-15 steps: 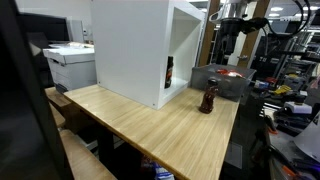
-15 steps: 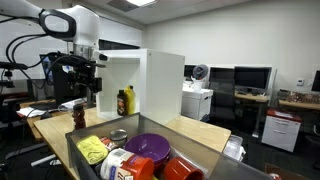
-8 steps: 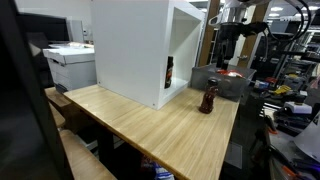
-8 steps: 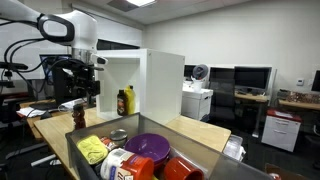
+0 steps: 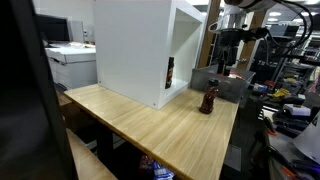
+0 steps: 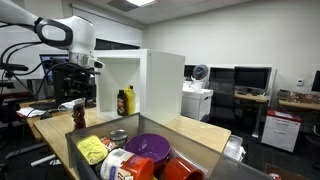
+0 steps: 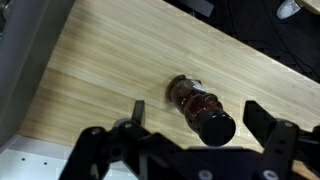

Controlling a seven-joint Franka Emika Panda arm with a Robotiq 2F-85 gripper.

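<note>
On the wooden surface (image 5: 140,125), beside the white cabinet (image 5: 130,50): brown bottle (image 7: 198,103) upright, long axis vertical, cap up. Above, tool (image 7: 193,107) spread wide, holding nothing. Cluttered lab, monitors (image 6: 250,77) behind.

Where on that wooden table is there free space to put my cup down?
The table is bare along the white cabinet, up to the brown bottle. Not empty: inside the cabinet, which holds bottles, and the grey bin, packed with kitchenware.
</note>
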